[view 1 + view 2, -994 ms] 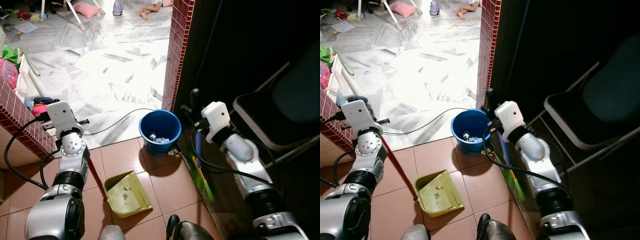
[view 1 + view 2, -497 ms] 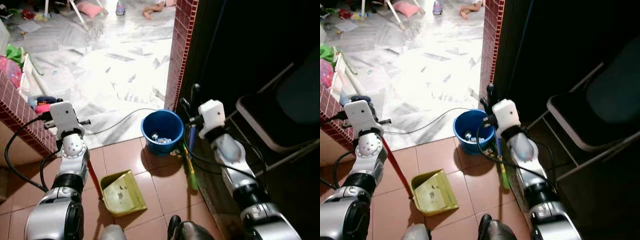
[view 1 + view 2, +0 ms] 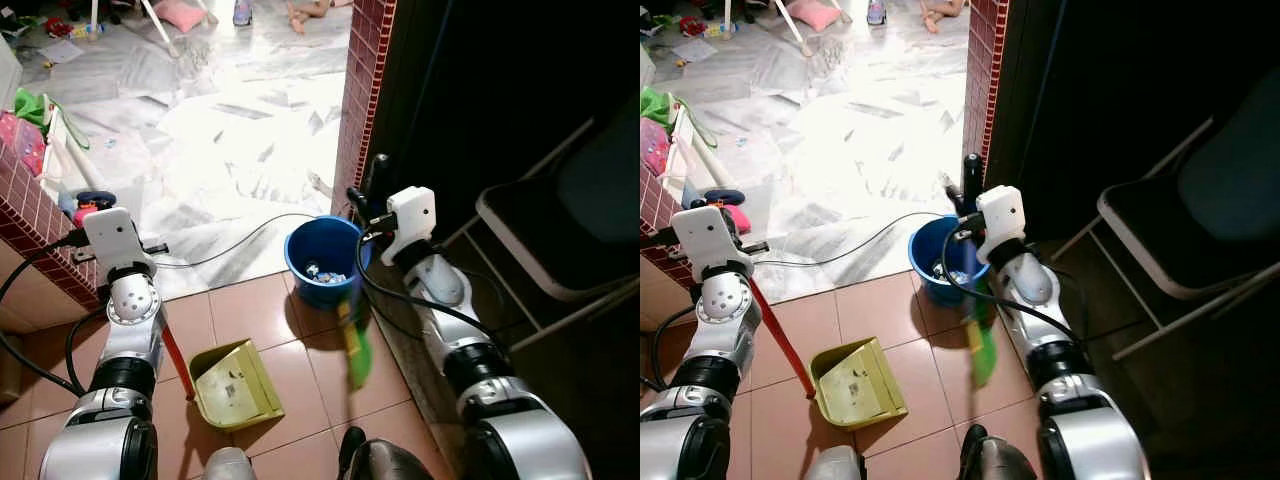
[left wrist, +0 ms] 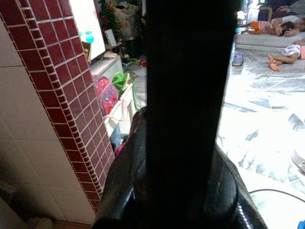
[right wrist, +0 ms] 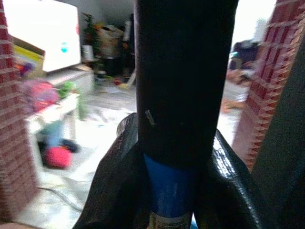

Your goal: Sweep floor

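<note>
A yellow-green dustpan (image 3: 235,385) rests on the brown tile floor, its red handle (image 3: 173,352) slanting up to my left gripper (image 3: 152,247), which is shut on the handle's black top (image 4: 190,95). My right gripper (image 3: 366,203) is shut on a broom's black-and-blue handle (image 5: 169,191). The broom's green bristles (image 3: 355,355) are blurred above the tiles, right of the dustpan and below the blue bucket (image 3: 322,262).
The blue bucket holds some litter. A red-tiled pillar (image 3: 362,100) edges a dark room with a folding chair (image 3: 560,250). A cable (image 3: 240,240) crosses the bright marble floor. A low tiled wall (image 3: 35,225), toys and a person (image 3: 315,8) lying far off.
My right arm swung left, carrying the broom's bristles out of the dark doorway onto the tiles toward the dustpan. The dustpan and left arm shifted slightly left in view.
</note>
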Tool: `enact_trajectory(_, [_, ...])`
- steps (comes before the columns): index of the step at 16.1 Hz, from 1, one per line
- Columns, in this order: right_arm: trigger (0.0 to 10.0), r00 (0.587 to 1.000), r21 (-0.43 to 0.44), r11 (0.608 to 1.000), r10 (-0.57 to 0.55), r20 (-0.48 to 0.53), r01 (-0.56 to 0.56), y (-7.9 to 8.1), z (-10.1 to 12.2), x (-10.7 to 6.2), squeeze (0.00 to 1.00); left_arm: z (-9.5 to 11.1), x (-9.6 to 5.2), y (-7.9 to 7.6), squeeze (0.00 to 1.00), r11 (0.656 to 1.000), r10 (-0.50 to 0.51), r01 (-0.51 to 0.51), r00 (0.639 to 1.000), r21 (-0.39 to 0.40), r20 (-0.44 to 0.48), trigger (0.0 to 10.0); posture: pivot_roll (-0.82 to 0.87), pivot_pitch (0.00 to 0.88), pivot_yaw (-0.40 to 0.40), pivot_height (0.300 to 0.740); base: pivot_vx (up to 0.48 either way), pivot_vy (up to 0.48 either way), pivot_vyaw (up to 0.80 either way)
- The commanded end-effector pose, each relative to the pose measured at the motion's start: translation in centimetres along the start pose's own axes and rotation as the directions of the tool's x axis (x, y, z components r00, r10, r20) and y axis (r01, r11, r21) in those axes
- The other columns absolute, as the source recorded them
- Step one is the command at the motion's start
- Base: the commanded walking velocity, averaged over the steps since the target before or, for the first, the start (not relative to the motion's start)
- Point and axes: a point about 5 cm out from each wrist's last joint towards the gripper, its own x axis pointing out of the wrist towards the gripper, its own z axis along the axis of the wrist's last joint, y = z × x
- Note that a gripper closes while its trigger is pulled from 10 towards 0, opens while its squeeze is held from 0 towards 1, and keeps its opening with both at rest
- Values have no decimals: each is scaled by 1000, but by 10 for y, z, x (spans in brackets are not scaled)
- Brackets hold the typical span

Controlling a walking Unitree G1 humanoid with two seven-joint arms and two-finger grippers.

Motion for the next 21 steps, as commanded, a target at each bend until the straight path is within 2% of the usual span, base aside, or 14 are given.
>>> enact_trajectory(1, [10000, 999, 52, 998, 18, 29, -19, 2, 5, 6, 0, 7, 4, 6, 0, 1000, 13, -14, 1000, 18, 26, 10000, 69, 137, 22, 740, 0, 0, 0])
enact_trajectory(4, [10000, 995, 147, 984, 96, 18, -97, 6, 1, 4, 0, 8, 5, 4, 0, 1000, 12, -12, 1000, 15, 21, 10000, 56, 137, 19, 740, 0, 0, 0])
enact_trajectory(5, [10000, 987, 187, 970, 157, 17, -157, 10, 1, 1, 0, 8, 5, 3, 0, 1000, 13, -13, 1000, 13, 17, 10000, 53, 134, 17, 740, 0, 0, 0])
enact_trajectory(6, [10000, 976, 234, 948, 217, 26, -217, 14, 3, -3, 0, 7, 5, 3, 0, 1000, 14, -14, 1000, 10, 15, 10000, 45, 127, 13, 740, 0, 0, 0])
enact_trajectory(8, [10000, 955, 270, 917, 294, 35, -292, 18, 8, -7, 0, 8, 5, 2, 0, 1000, 15, -15, 1000, 9, 11, 10000, 36, 122, 10, 740, 0, 0, 0])
enact_trajectory(9, [10000, 916, 301, 870, 399, 38, -391, 23, 16, -15, 0, 7, 6, 3, 0, 1000, 20, -20, 1000, 7, 5, 10000, 26, 115, 8, 740, 0, 0, 0])
enact_trajectory(10, [10000, 893, 278, 853, 448, 47, -442, 24, 22, -19, 0, 7, 7, 2, 0, 1000, 22, -22, 1000, 4, 1, 10000, 19, 112, 5, 740, 0, 0, 0])
enact_trajectory(12, [10000, 884, 163, 869, 466, 40, -466, 15, 36, -22, 0, 8, 7, -1, 0, 1000, 21, -21, 1000, 0, -5, 10000, 2, 105, 1, 740, 0, 0, 0])
enact_trajectory(14, [10000, 857, 111, 854, 515, -36, -509, 9, 39, -30, 0, 7, 7, -3, 0, 1000, 21, -21, 1000, -9, -11, 10000, -5, 100, -2, 740, 0, 0, 0])
enact_trajectory(15, [10000, 817, 107, 833, 554, -161, -544, -3, 31, -44, 0, 6, 7, -5, 0, 1000, 17, -18, 1000, -16, -21, 10000, -11, 97, -5, 740, 0, 0, 0])
enact_trajectory(16, [10000, 803, 146, 831, 557, -214, -537, -12, 27, -50, 0, 6, 7, -6, 0, 1000, 17, -17, 1000, -17, -23, 10000, -19, 93, -6, 740, 0, 0, 0])
enact_trajectory(18, [10000, 776, 157, 823, 567, -276, -546, -24, 25, -57, 0, 6, 7, -7, 0, 1000, 16, -17, 1000, -19, -27, 10000, -23, 90, -9, 740, 0, 0, 0])
enact_trajectory(20, [10000, 711, 174, 792, 604, -361, -585, -31, 22, -69, 0, 7, 8, -7, 0, 1000, 17, -18, 999, -22, -27, 10000, -22, 87, -14, 740, 0, 0, 0])
enact_trajectory(21, [10000, 675, 159, 797, 584, -451, -583, -42, 17, -77, 0, 7, 8, -7, 0, 999, 20, -21, 999, -24, -26, 10000, -22, 87, -16, 740, 0, 0, 0])
